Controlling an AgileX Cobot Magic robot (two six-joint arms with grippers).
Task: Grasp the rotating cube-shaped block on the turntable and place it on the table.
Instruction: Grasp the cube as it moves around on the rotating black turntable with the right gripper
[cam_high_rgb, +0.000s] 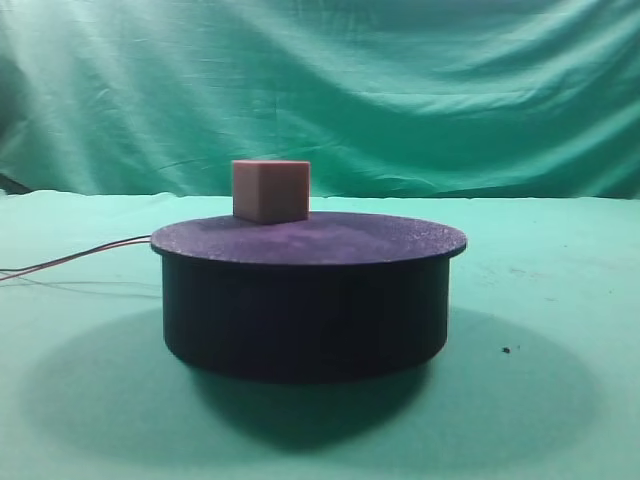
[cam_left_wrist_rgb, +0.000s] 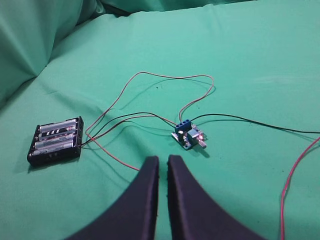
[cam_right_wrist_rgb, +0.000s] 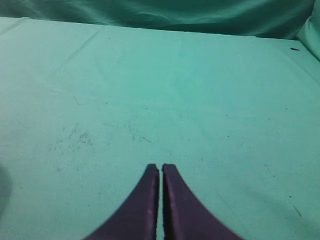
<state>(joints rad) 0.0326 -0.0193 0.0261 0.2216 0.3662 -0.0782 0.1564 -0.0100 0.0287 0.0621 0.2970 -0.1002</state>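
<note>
While the left gripper (cam_left_wrist_rgb: 163, 161) idles nearly closed, empty, over a battery pack (cam_left_wrist_rgb: 56, 140), the cube (cam_high_rgb: 271, 190) rides the turntable's (cam_high_rgb: 308, 240) back-left; right gripper (cam_right_wrist_rgb: 160, 169) likewise empty. Nothing's started; next someone must open and time the grab.

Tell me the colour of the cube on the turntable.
Salmon pink cube; the exterior high view shows it best.

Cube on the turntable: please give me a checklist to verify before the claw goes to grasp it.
1. Cube on turntable: ok, near the back-left edge.
2. Cube top free of obstacles: ok.
3. Left claw open for grasp: not ok, nearly shut.
4. Right claw open: not ok, shut.
5. Wires, battery box and board under left claw: not ok, snag risk.
6. Table free under right claw: ok.
</note>
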